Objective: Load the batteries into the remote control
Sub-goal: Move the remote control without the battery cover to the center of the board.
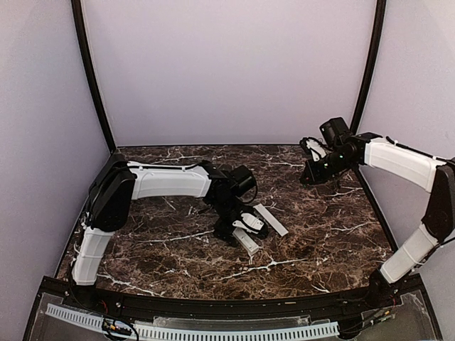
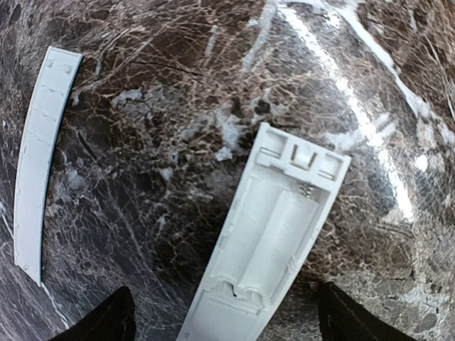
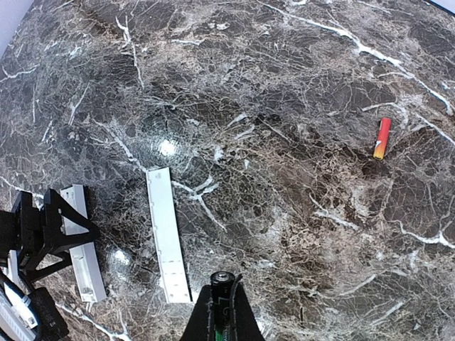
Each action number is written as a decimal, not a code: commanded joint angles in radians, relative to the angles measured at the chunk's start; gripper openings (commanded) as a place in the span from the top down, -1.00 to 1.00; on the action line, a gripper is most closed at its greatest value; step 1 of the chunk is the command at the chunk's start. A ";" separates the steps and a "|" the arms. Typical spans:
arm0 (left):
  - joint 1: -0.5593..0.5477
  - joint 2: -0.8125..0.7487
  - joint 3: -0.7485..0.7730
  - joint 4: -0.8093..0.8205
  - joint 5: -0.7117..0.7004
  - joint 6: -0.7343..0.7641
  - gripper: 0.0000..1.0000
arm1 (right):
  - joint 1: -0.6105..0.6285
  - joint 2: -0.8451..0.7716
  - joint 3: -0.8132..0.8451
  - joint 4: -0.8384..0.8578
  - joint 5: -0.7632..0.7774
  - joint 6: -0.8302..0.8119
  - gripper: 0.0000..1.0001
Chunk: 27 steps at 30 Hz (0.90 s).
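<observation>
Dark marble table [image 1: 156, 249] below. The remote control [image 2: 277, 234] lies recess-up and empty, with the cover strip [image 2: 39, 163] well apart from it. The left end effector [image 2: 227, 316] is spread wide, straddling the remote control. The right end effector [image 3: 222, 297] is clenched on a battery [image 3: 222, 278]. A second battery [image 3: 382, 138] lies loose on the table.

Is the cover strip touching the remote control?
Apart. The left wrist view shows bare marble between the cover strip and the remote control.

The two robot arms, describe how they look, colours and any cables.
Both the left arm and the right arm have smooth, rounded white shells on their long links, with black joints at elbow and wrist. A thin black cable runs along the top of each. The left gripper has black, pointed fingers. The right gripper is black too. No markings are legible.
</observation>
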State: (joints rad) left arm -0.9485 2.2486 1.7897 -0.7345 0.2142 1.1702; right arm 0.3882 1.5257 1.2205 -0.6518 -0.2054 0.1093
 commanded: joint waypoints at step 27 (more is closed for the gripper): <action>-0.197 0.048 0.017 -0.032 -0.051 -0.134 0.34 | 0.008 -0.145 -0.029 -0.064 0.042 0.004 1.00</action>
State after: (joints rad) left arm -1.0950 2.2814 1.8320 -0.7589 0.1764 1.0698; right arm 0.3885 1.4059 1.2037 -0.7048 -0.1780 0.1097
